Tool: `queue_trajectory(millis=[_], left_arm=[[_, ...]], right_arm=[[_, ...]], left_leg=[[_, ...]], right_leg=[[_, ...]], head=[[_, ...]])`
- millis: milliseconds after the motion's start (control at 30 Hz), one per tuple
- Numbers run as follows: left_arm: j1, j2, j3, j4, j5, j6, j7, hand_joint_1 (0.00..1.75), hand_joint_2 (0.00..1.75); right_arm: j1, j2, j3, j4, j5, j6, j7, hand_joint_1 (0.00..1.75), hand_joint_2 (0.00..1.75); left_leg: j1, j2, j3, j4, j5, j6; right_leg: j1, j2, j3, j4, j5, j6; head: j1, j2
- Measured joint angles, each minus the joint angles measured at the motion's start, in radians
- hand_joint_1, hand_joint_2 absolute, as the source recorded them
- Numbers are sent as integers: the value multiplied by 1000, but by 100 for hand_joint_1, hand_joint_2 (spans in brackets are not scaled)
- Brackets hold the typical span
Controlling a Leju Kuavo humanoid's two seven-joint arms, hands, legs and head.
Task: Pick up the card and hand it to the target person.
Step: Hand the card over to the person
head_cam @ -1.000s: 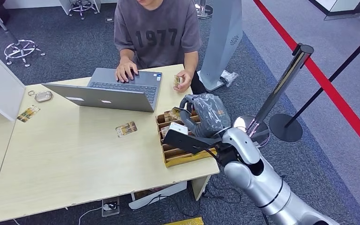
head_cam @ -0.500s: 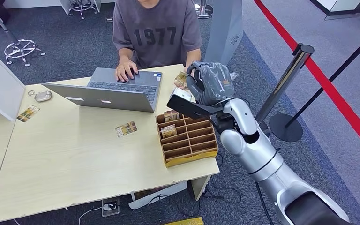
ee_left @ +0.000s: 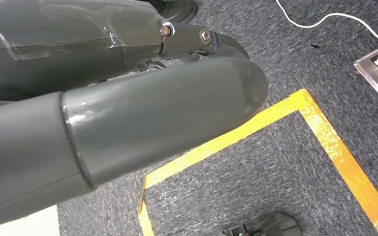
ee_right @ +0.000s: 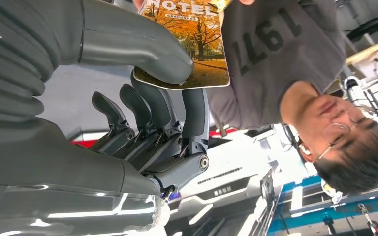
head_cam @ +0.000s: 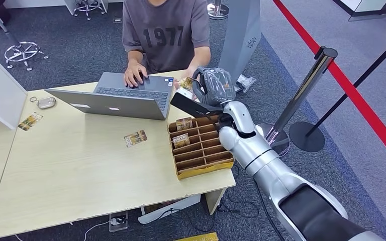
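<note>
My right hand (head_cam: 212, 85) is raised over the far right corner of the table, in front of the seated person (head_cam: 167, 35). It pinches a card (ee_right: 192, 39) between thumb and fingers; the card has an autumn-tree picture and the word HOTEL. In the head view the card (head_cam: 184, 83) pokes out toward the person, whose fingertips (ee_right: 243, 2) touch its far edge. The person's other hand (head_cam: 134, 75) rests on the laptop. My left hand (ee_left: 167, 113) hangs over the carpet, holding nothing, fingers stretched out.
A wooden slotted organiser (head_cam: 201, 148) holding a few cards sits at the table's right edge. An open laptop (head_cam: 115, 98), a loose card (head_cam: 135, 137) and another card (head_cam: 30, 121) lie on the table. A chrome stanchion (head_cam: 306, 85) stands at the right.
My right hand lifted from the organiser with the card and swung away toward the person, then settled slightly lower; the person's hand now meets the card.
</note>
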Motion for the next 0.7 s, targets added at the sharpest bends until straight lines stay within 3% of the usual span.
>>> queue_trajectory(millis=[167,267,333,400,467,700], left_arm=[[-1,0,-6,0,-7,-1,4,0,0],[-1,0,-6,0,-9,-2,4,0,0],[-1,0,-6,0,-10,-3,4,0,0],[-1,0,-6,0,-11,-3,4,0,0],[-1,0,-6,0,-12,-4,4,0,0],[-1,0,-6,0,-13,-6,4,0,0]], right_arm=[[-11,27,6,80,101,-57,20,146,175],[-12,36,10,111,143,-88,22,130,175],[-12,42,12,126,176,-102,24,86,175],[-12,46,13,134,202,-103,28,28,175],[-11,48,16,140,221,-95,30,3,175],[6,57,28,149,247,-70,27,0,175]], left_leg=[[0,0,0,0,0,0],[0,0,0,0,0,0],[0,0,0,0,0,0],[0,0,0,0,0,0],[0,0,0,0,0,0],[0,0,0,0,0,0]], right_leg=[[0,0,0,0,0,0],[0,0,0,0,0,0],[0,0,0,0,0,0],[0,0,0,0,0,0],[0,0,0,0,0,0],[0,0,0,0,0,0]], head=[[0,0],[0,0],[0,0],[0,0],[0,0],[0,0]])
